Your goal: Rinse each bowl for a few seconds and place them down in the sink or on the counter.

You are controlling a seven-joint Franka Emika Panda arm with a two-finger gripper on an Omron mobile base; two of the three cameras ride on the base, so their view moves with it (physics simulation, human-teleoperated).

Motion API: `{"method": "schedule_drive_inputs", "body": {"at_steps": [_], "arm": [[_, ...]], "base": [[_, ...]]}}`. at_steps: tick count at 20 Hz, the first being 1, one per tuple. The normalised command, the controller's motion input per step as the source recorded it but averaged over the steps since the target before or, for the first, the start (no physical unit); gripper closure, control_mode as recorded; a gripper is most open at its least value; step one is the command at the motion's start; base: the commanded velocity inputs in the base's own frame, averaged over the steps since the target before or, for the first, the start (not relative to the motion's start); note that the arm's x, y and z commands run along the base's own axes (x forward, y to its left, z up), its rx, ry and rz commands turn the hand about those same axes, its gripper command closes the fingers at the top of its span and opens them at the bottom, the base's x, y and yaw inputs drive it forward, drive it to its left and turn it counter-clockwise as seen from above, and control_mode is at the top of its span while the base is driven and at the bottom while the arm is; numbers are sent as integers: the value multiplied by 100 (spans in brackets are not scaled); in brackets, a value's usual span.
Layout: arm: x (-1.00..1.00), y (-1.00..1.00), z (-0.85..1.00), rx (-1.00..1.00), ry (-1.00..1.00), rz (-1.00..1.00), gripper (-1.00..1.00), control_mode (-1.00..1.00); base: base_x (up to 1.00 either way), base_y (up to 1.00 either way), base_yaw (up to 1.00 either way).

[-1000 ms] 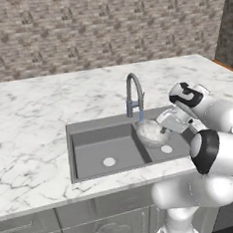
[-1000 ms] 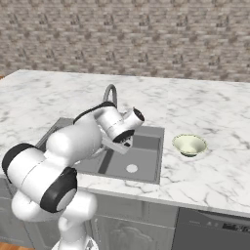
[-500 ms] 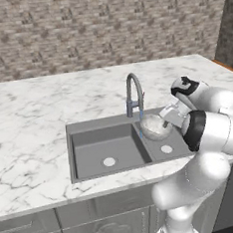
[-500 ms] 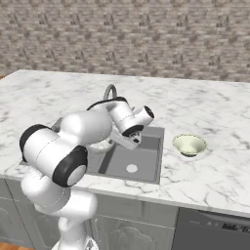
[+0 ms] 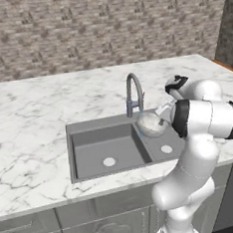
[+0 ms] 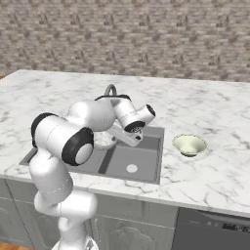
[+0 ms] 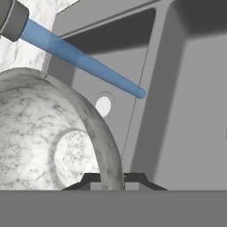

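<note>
Cream bowl (image 6: 189, 144) on right-view counter (image 6: 215, 122)

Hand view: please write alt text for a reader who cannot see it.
The gripper pinches the rim of a mottled grey-white stone-like bowl above the dark grey double-basin sink, while a blue water stream runs from the faucet spout.

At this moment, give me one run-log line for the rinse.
hand: shut on stone bowl rim | faucet: running | bowl: over sink, beside stream | cream bowl: on counter
</note>
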Motion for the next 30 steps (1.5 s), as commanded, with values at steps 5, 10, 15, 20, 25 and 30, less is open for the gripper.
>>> {"method": "schedule_drive_inputs", "body": {"at_steps": [5,10,15,20,25,30], "arm": [[30,6,-13,0,0,0,100,-100],[29,21,-26,-3,0,0,100,-100],[23,4,-7,-1,0,0,100,-100],[0,-18,8,0,-5,0,100,-100],[0,-2,0,0,0,0,100,-100],[7,44,-7,-2,0,1,100,-100]], "base": [[0,0,0],[0,0,0],[0,0,0],[0,0,0],[0,0,0],[0,0,0]]}}
